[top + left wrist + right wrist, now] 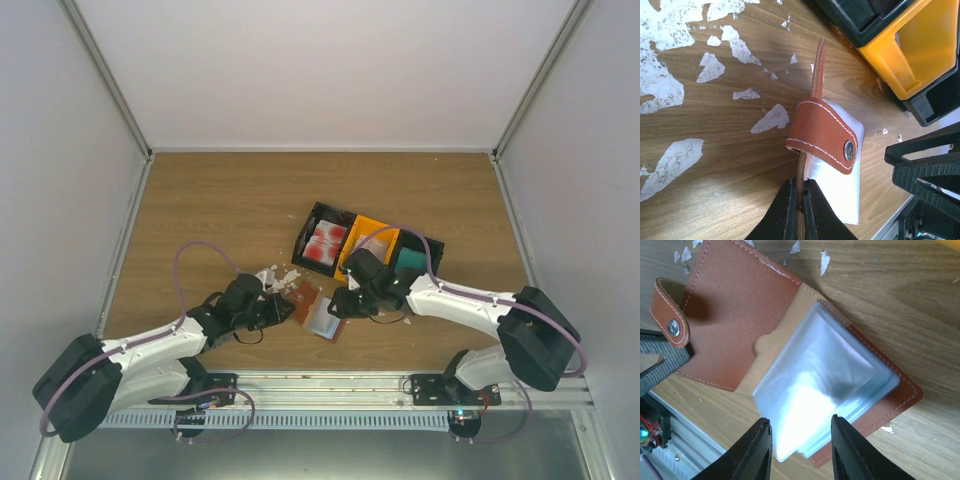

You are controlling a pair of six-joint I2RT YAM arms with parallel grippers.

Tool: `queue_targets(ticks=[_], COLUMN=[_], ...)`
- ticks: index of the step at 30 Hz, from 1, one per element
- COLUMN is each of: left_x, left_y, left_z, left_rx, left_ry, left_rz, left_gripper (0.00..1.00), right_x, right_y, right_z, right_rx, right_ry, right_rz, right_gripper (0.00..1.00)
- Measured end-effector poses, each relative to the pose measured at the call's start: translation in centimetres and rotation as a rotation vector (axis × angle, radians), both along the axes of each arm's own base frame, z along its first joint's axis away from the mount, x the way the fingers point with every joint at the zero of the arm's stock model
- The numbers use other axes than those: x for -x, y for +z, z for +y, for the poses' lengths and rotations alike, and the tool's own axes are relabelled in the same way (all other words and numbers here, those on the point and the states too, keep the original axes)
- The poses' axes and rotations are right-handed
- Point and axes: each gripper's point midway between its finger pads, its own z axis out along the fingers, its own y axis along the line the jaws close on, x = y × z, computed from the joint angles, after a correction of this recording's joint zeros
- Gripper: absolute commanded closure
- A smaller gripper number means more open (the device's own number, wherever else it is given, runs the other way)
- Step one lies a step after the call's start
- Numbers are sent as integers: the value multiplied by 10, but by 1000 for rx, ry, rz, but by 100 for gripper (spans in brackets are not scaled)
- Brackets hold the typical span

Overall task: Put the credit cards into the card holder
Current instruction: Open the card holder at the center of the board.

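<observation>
The brown leather card holder [318, 312] lies open on the table, its clear pale plastic sleeves [820, 385] facing up. My left gripper [801, 184] is shut on the edge of its brown cover [812, 75], which stands on edge; the snap strap [826, 134] curls over it. My right gripper [801, 424] is open and empty, just above the sleeves. In the top view the left gripper [288, 306] and right gripper [340, 303] flank the holder. White cards with red blotches [325, 243] lie in the black tray, teal cards [408, 262] in another.
A row of trays stands behind the holder: black [308, 228], orange [368, 236] and black [432, 248]. The orange tray [912, 45] is close behind the right gripper. White crumbled scraps [272, 275] litter the wood by the left gripper [670, 150].
</observation>
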Motion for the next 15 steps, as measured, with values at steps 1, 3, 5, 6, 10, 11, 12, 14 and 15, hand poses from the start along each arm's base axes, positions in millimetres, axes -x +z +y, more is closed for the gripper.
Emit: queue_targets(ticks=[1, 3, 5, 6, 10, 11, 12, 14, 15], left_x=[0, -1, -2, -2, -2, -1, -1, -1, -1], left_y=[2, 3, 3, 3, -2, -3, -4, -6, -6], left_z=[0, 0, 0, 0, 1, 1, 2, 2, 2], left_rx=[5, 9, 10, 10, 1, -1, -4, -9, -9], left_ry=[3, 8, 13, 16, 27, 29, 32, 34, 35], left_rz=[-4, -8, -6, -5, 10, 16, 20, 24, 28], left_gripper=[100, 100, 100, 100, 100, 100, 100, 100, 100], right_x=[0, 2, 5, 6, 13, 14, 17, 19, 19], right_y=[1, 3, 1, 0, -6, -8, -10, -12, -12], right_z=[1, 3, 3, 3, -1, -2, -2, -2, -1], right_rx=[-6, -22, -28, -27, -24, -23, -23, -28, -33], right_ry=[0, 3, 7, 7, 16, 18, 21, 27, 30], right_rz=[2, 12, 21, 28, 50, 56, 64, 71, 73], right_gripper=[62, 58, 57, 57, 57, 57, 56, 56, 56])
